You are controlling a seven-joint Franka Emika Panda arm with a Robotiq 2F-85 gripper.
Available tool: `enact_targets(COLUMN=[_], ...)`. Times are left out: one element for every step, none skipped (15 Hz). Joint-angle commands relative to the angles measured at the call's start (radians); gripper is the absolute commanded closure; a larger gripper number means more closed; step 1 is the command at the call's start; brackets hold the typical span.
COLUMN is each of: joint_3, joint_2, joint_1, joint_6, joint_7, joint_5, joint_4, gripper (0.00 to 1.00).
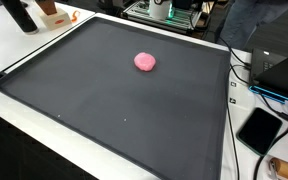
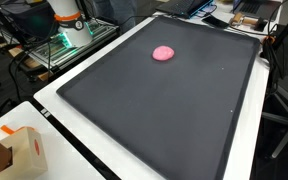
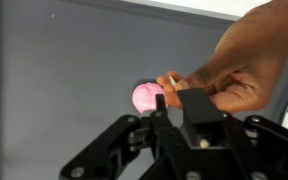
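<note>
the pink lump lies alone on the black mat, a person's hand well above it. likely soft, light and squashy: pinch gently across its rounded sides. the claw is partly open; whether it is closing, i cannot tell.

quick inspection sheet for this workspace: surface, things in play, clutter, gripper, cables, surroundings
surface: dark mat lying flat on a white table.
job's things: pink lump on the mat in both exterior views; in the wrist view a hand holds a thin stick well above it.
clutter: cardboard box on the table corner; black slab, perhaps a phone, beside the mat.
grippers: gripper low in the wrist view, short of the pink lump; partly open; whether closing cannot be told.
cables: cables along one mat edge.
surroundings: white and orange robot base; desk gear behind, too small to name.
</note>
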Motion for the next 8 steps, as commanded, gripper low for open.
enact_targets(joint_3=[-0.008, -0.008, -0.008, -0.008, -0.008, -0.008, -0.009, -0.009], joint_2=[-0.005, -0.005, -0.004, -0.003, -0.003, -0.001, 0.002, 0.002], joint_1=[0.011, 0.011, 0.011, 0.011, 0.011, 0.011, 0.011, 0.011], joint_6=[0.012, 0.013, 0.013, 0.013, 0.013, 0.011, 0.002, 0.002], joint_7=[0.001, -0.001, -0.002, -0.003, -0.005, -0.007, 0.002, 0.002], joint_5=[-0.008, -0.009, -0.01, -0.013, -0.016, -0.017, -0.007, -0.007], joint_4=[-0.009, -0.008, -0.007, -0.006, -0.005, -0.003, 0.003, 0.003], gripper=[0.96, 0.99, 1.0, 0.97, 0.97, 0.97, 0.87, 0.87])
